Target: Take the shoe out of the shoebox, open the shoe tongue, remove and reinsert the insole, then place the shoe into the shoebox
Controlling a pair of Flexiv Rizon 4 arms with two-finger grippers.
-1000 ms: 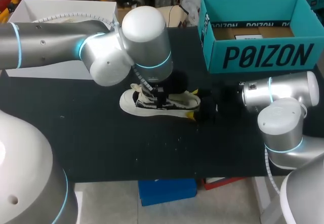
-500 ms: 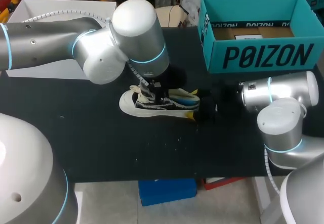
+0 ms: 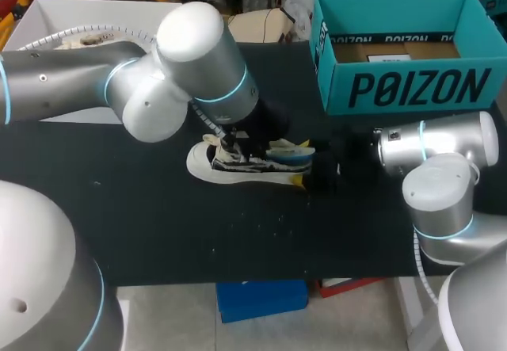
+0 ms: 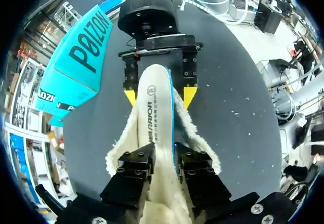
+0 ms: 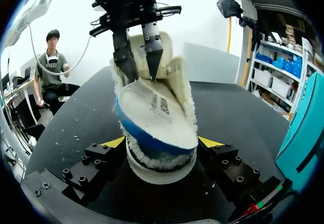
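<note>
Black table (image 3: pixel 158 232), flecked with pale crumbs. Teal shoebox (image 3: pixel 396 89) stands open at the far right corner. Shoe (image 3: pixel 207 165), cream with dark stripes, sits sole-down near the table's middle, toe toward the left edge, heel toward the right edge. From the head view the left arm (image 3: pixel 198 58) hangs over the shoe's opening and covers its own fingers. The right arm (image 3: pixel 444 149) lies low along the right edge, its hand dark against the table at the heel. The left wrist view fills that in: left gripper (image 4: pixel 164 166) pinches the insole (image 4: pixel 154 113), one black finger on each side, and two yellow tips flank the heel ahead. The right wrist view shows the right gripper (image 5: pixel 161 145) clamped on the fuzzy heel from both sides. It also shows the insole, white on top with a blue edge, lifted clear above the collar at the heel.
</note>
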